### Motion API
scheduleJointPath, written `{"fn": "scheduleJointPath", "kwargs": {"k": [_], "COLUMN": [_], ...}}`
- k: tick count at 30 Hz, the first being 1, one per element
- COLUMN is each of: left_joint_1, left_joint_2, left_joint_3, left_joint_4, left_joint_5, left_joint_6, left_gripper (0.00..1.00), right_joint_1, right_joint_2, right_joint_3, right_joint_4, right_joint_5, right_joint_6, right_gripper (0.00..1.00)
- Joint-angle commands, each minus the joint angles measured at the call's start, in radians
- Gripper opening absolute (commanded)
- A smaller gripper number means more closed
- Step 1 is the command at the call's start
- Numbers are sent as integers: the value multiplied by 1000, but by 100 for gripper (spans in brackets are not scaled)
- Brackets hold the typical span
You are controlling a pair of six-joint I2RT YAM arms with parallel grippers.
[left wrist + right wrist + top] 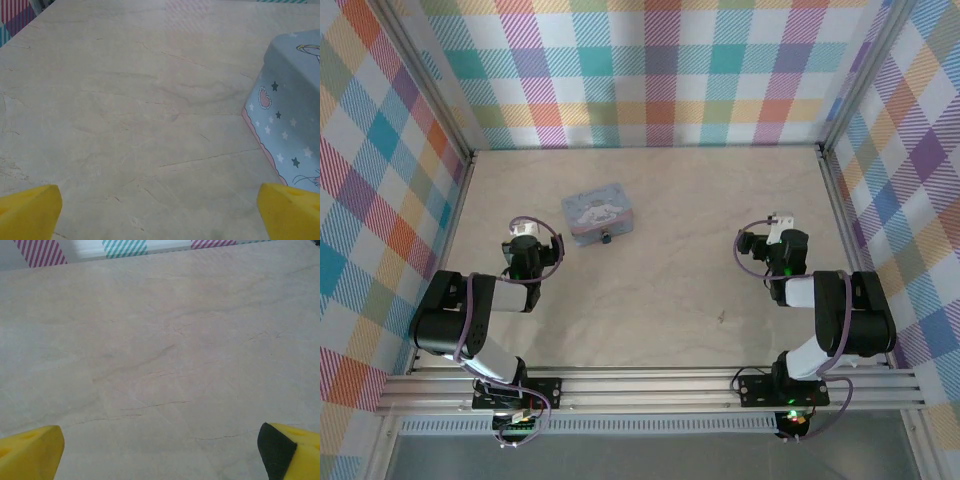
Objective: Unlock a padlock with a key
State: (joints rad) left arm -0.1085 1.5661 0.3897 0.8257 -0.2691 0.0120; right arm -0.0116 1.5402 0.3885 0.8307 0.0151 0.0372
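Note:
The tiny dark padlock (606, 238) sits at the near edge of the pale blue tin box (597, 213). The key (722, 318), a thin dark sliver, lies on the table between the two arms, nearer the right one. My left gripper (526, 232) hovers left of the box, open. In the left wrist view its yellow fingertips (30, 210) stand wide apart over bare table, my left gripper (160, 215) is empty, and the box's side (290, 125) is at the right. My right gripper (778, 228) is open at the right. In its wrist view my right gripper (160, 455) holds nothing.
The beige table (670, 180) is walled by plaid panels with metal posts on the left (430, 100), back and right (860, 100). A metal rail (650, 385) with both arm bases runs along the near edge.

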Motion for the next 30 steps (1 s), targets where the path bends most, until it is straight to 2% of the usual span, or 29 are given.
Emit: {"fn": "scheduleJointPath", "kwargs": {"k": [1,23,27,30], "left_joint_1": [10,10,9,7], "left_joint_2": [-3,-15,-188,-311], "left_joint_3": [14,11,58,74], "left_joint_4": [13,12,-214,-298], "left_joint_5": [17,15,1,-20], "left_joint_6": [-11,-11,-19,-74], "left_gripper": [100,100,100,100], "right_joint_1": [5,5,5,5], "right_joint_2": [-7,-9,-85,-204], "right_joint_3": [4,1,21,60], "right_joint_4": [33,36,-59,-251], "right_joint_5": [2,2,48,59], "right_joint_6": [3,6,21,40], "right_gripper": [100,100,100,100]}}
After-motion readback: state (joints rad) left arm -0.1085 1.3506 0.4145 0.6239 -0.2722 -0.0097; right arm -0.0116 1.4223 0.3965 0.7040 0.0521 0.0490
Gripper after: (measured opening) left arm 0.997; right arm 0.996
